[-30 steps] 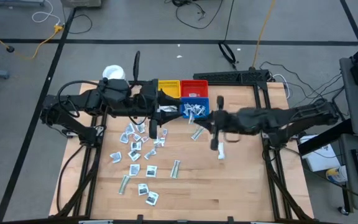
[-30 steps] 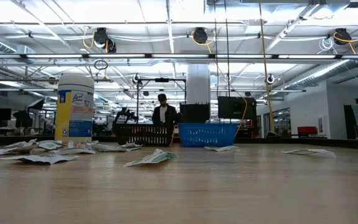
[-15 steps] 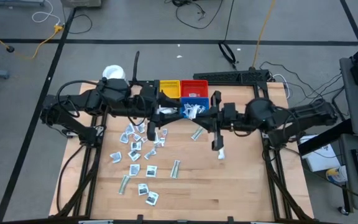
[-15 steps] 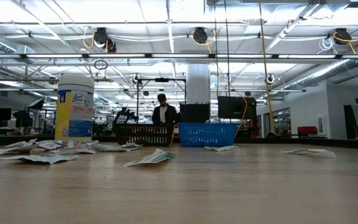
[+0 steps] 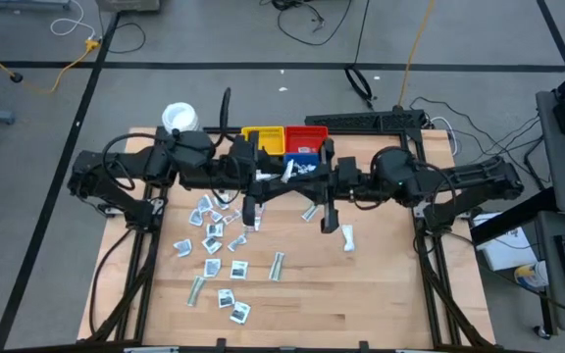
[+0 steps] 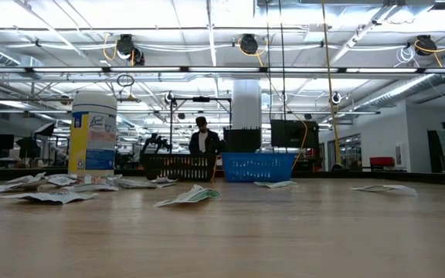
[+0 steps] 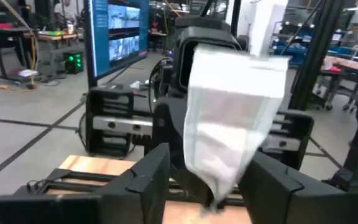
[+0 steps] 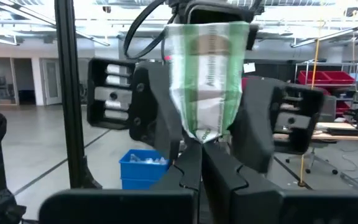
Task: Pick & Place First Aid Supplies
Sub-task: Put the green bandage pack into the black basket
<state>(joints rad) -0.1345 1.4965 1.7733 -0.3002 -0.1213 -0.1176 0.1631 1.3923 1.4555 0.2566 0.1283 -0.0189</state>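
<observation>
Both arms are raised above the table and face each other over the bins. My right gripper [image 8: 201, 158] [image 5: 314, 186] is shut on a flat packet [image 8: 207, 74], white with green stripes, one of the first aid supplies. My left gripper [image 7: 207, 171] [image 5: 275, 182] is open, with one finger on either side of the same packet [image 7: 232, 118]; I cannot tell whether they touch it. Many more packets [image 5: 219, 235] lie flat on the wooden table [image 5: 381, 294], toward its left side. My right gripper pinches the packet's narrow lower end [image 8: 201, 132] between its two fingers. The fingers come about level from the table's right side. The packet stands up from the fingertips, lifted clear of the table, its flat face turned toward the left gripper.
Yellow [image 5: 261, 137], red [image 5: 307, 135] and blue [image 5: 302, 157] bins stand at the table's far edge beneath the grippers. A white-lidded jar [image 5: 178, 118] [image 6: 93, 135] stands at the far left. Loose packets [image 5: 347, 237] lie right of centre. A person [image 6: 204, 139] stands in the room behind.
My right gripper, shut throughout, has risen and gone toward the table's left and far edge, turning a little but staying about level, until it faces my left gripper over the bins. My left gripper has edged toward it.
</observation>
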